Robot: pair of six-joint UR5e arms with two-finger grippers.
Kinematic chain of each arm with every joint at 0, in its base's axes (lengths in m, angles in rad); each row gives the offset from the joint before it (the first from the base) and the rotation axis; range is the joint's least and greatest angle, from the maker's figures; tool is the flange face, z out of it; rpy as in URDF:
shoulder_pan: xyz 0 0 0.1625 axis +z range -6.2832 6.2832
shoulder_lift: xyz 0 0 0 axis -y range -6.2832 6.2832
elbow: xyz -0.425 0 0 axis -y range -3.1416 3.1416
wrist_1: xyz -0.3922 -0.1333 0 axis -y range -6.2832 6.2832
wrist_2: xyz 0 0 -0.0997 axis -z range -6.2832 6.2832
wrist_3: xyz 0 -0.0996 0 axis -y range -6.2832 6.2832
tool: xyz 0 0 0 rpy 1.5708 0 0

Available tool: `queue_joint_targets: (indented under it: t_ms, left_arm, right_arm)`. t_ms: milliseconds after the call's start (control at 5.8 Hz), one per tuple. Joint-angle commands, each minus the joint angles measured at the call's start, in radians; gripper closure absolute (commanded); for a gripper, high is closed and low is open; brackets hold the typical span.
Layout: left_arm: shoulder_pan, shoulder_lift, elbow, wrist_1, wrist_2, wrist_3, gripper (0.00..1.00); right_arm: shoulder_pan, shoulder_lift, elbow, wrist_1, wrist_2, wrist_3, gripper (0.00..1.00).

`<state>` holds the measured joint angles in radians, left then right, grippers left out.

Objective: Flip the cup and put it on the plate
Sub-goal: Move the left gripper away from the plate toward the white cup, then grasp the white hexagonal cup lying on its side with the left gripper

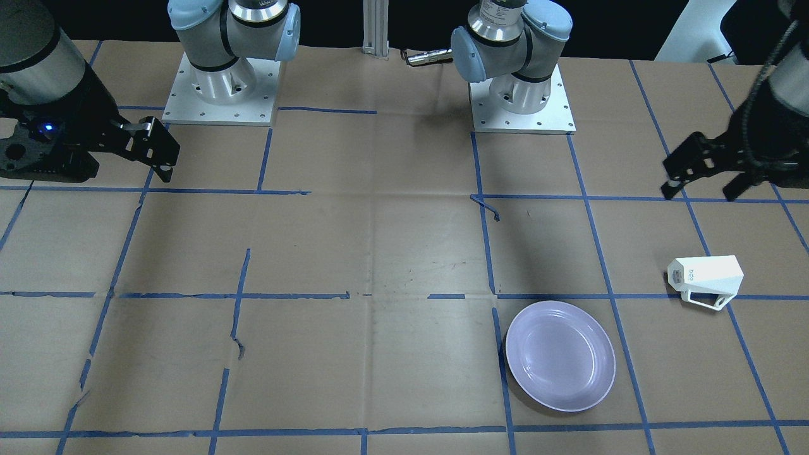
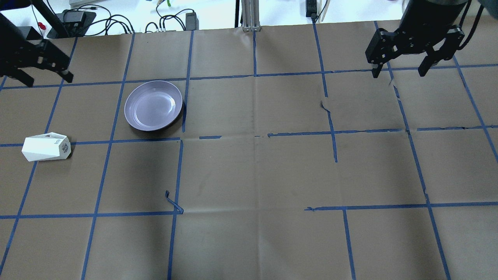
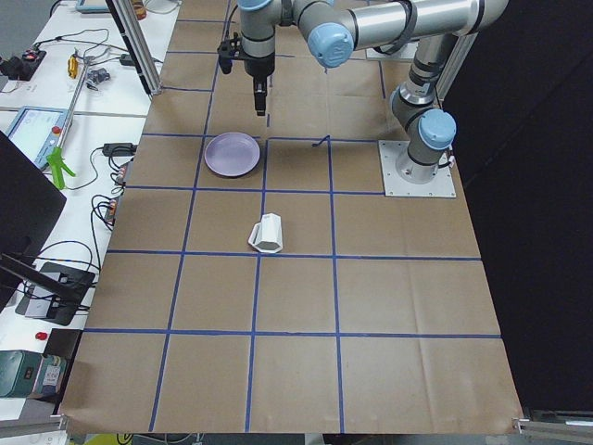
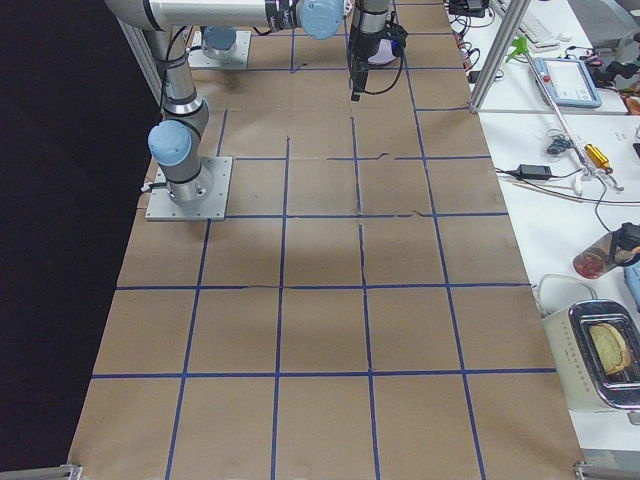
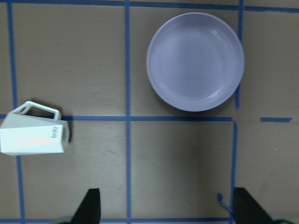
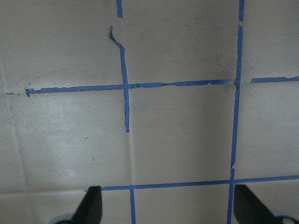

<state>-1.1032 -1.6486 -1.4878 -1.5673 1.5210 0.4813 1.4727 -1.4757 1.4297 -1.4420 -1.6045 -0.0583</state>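
The white faceted cup (image 1: 706, 278) lies on its side on the brown paper, handle toward the table's front edge; it also shows in the overhead view (image 2: 46, 147) and the left wrist view (image 5: 33, 137). The lavender plate (image 1: 560, 356) sits empty and apart from it, seen in the overhead view (image 2: 153, 105) and the left wrist view (image 5: 195, 61). My left gripper (image 2: 48, 81) hangs open and empty high above the table, beyond the cup. My right gripper (image 2: 398, 74) is open and empty over the far side of the table, with only taped paper below it (image 6: 166, 207).
Blue tape lines grid the paper, with torn curled bits (image 2: 173, 204). The two arm bases (image 1: 221, 88) stand at the robot's edge, with a metal post (image 1: 377, 28) and a small silver cylinder (image 1: 430, 58) between them. Benches with cables (image 3: 56, 139) line the far edge.
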Motion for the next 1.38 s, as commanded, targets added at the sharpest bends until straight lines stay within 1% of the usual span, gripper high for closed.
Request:
queue_joint_targets:
  t_ms: [0,172,345,517,690,862,1034,1207]
  left_arm:
    - [0.264,-0.075,0.018,0.031,0.007,0.393,0.01]
    - [0.381,-0.158,0.07,0.056,0.004,0.553,0.01]
    - [0.47,-0.26,0.145,0.055,-0.004,0.653,0.01]
    - [0.505,-0.314,0.191,0.053,-0.008,0.709,0.01]
    - [0.51,-0.33,0.193,0.044,-0.037,0.709,0.01]
    - [0.522,-0.358,0.201,-0.041,-0.136,0.708,0.01]
    - [0.581,-0.438,0.204,-0.138,-0.295,0.703,0.01]
    - [0.604,-0.518,0.205,-0.205,-0.415,0.703,0.01]
  right_arm:
    - [0.0,0.0,0.0,0.0,0.0,0.0,0.0]
    - [0.0,0.0,0.0,0.0,0.0,0.0,0.0]
    - [0.0,0.0,0.0,0.0,0.0,0.0,0.0]
    - [0.0,0.0,0.0,0.0,0.0,0.0,0.0]
    - [0.0,0.0,0.0,0.0,0.0,0.0,0.0]
    - [0.0,0.0,0.0,0.0,0.0,0.0,0.0]
    - [0.0,0.0,0.0,0.0,0.0,0.0,0.0]
    - [0.0,0.0,0.0,0.0,0.0,0.0,0.0]
